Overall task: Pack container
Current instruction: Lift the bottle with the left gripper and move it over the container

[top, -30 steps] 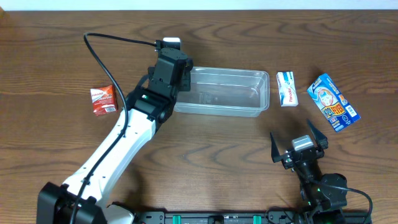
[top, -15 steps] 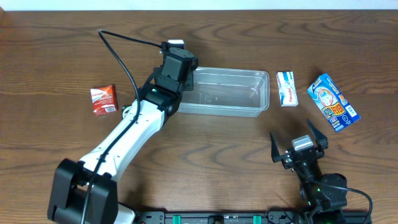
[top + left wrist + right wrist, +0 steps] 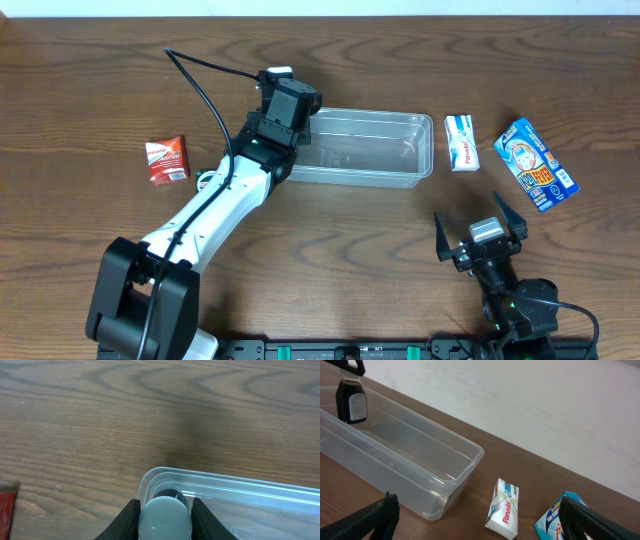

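Since a second ago the left arm has moved down, lowering the left gripper (image 3: 291, 104) above the left end of the container (image 3: 425, 150).

Overhead: the container lies mid-bench, nearer the far edge. A red box (image 3: 166, 161) sits toward the left edge, and a white box (image 3: 460, 141) and a blue box (image 3: 536, 164) toward the right. The right gripper (image 3: 468, 210) rests by the near edge, its fingers spread.

Left wrist: the fingers clamp a grey-capped bottle (image 3: 165, 516) over the container's rounded corner.

Right wrist: the dark bottle hangs above the tub's far end.
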`<action>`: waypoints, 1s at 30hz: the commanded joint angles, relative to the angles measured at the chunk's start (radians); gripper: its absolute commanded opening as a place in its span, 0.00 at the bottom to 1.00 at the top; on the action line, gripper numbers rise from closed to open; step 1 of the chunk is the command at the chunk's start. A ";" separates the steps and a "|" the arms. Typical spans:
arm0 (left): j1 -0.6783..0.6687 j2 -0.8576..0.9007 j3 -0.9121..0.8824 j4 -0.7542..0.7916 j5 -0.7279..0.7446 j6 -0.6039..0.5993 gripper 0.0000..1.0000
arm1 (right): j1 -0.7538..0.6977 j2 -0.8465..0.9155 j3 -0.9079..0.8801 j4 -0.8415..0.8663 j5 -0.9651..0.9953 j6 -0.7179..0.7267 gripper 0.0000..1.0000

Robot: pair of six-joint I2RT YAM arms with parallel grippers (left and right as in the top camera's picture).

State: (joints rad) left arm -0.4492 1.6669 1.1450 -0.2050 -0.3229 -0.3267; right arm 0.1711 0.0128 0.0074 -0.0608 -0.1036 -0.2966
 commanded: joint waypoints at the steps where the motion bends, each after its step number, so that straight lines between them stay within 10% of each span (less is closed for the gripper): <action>1: -0.002 0.000 0.011 0.009 -0.035 -0.052 0.28 | -0.014 -0.002 -0.002 -0.003 -0.002 -0.007 0.99; 30: -0.002 0.045 0.011 -0.060 -0.038 -0.052 0.29 | -0.014 -0.002 -0.002 -0.003 -0.001 -0.007 0.99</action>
State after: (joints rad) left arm -0.4492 1.7153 1.1450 -0.2630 -0.3294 -0.3702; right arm 0.1711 0.0128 0.0074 -0.0608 -0.1036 -0.2966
